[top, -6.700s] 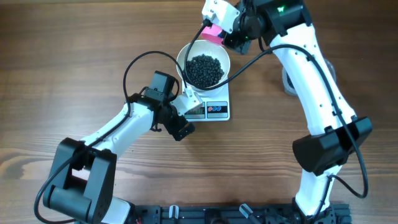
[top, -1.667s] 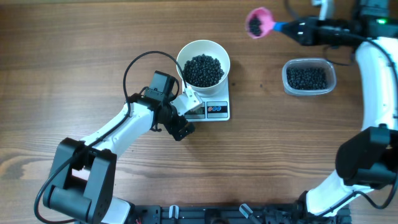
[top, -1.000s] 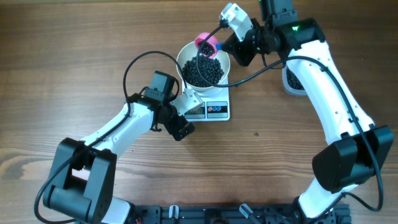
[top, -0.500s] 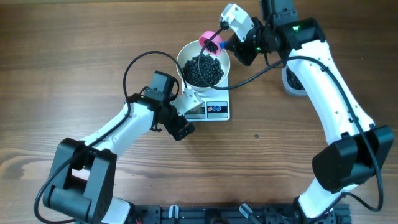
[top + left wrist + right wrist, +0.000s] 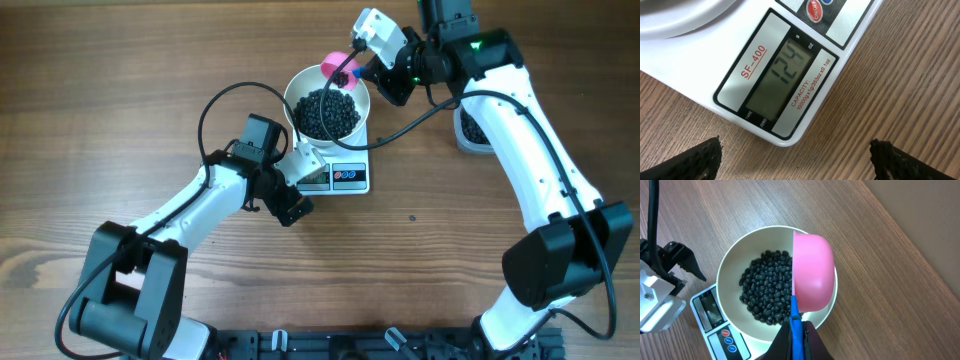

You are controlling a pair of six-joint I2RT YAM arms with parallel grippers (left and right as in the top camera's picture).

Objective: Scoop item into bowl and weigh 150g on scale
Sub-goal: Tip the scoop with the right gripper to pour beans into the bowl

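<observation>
The white bowl (image 5: 298,84) stands on the white scale (image 5: 356,177) and holds a heap of black round pieces, the item (image 5: 328,112). My right gripper (image 5: 364,72) is shut on the blue handle of a pink scoop (image 5: 337,64), which is turned on its side over the bowl's far rim. In the right wrist view the scoop (image 5: 813,275) shows its back above the item (image 5: 765,292), with the gripper (image 5: 796,330) clamped on the handle. My left gripper (image 5: 800,165) stands open just in front of the scale (image 5: 850,25), whose display (image 5: 785,70) reads 124.
A clear plastic tub (image 5: 462,128) sits right of the bowl, mostly hidden under my right arm. My left arm (image 5: 200,205) and its black cable loop (image 5: 205,115) lie left of the scale. Bare wooden tabletop (image 5: 420,240) surrounds them.
The right arm brought the loaded scoop from near the tub to the bowl. Over the last second the scoop rolled further onto its side and shifted slightly right. Left arm still.
</observation>
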